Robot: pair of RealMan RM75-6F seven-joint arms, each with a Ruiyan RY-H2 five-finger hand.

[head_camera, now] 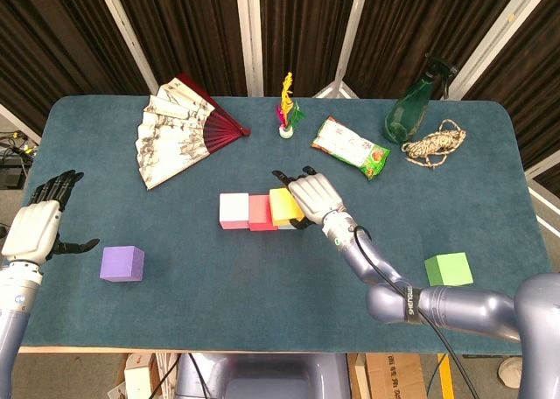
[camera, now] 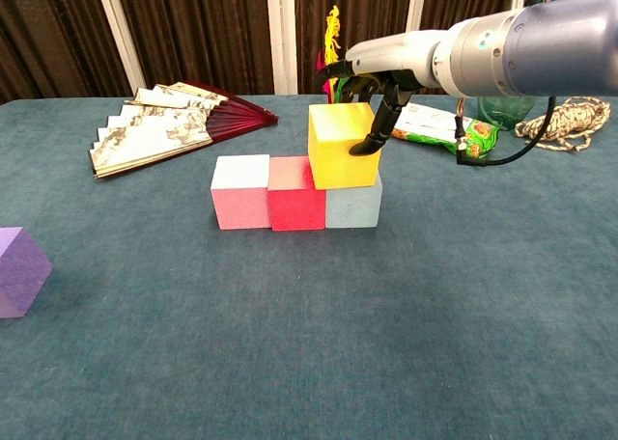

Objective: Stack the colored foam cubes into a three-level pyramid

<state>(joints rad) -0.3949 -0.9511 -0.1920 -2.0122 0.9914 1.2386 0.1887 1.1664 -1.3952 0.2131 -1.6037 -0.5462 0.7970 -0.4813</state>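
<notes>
A pink cube [head_camera: 234,210] [camera: 240,191], a red cube [head_camera: 262,213] [camera: 296,192] and a light blue cube [camera: 353,206] stand in a row at mid-table. A yellow cube [head_camera: 283,206] [camera: 343,157] rests on top, over the seam between red and light blue. My right hand [head_camera: 313,194] [camera: 379,68] grips it from the right, thumb at its front and fingers behind it. A purple cube [head_camera: 122,263] [camera: 19,271] lies front left, a green cube [head_camera: 448,269] front right. My left hand [head_camera: 37,228] hovers open at the table's left edge, near the purple cube.
A folding fan [head_camera: 179,134] lies at the back left. A feather shuttlecock [head_camera: 287,110], a snack bag [head_camera: 350,147], a green spray bottle [head_camera: 413,107] and a coil of rope [head_camera: 434,144] line the back of the blue table [head_camera: 262,311].
</notes>
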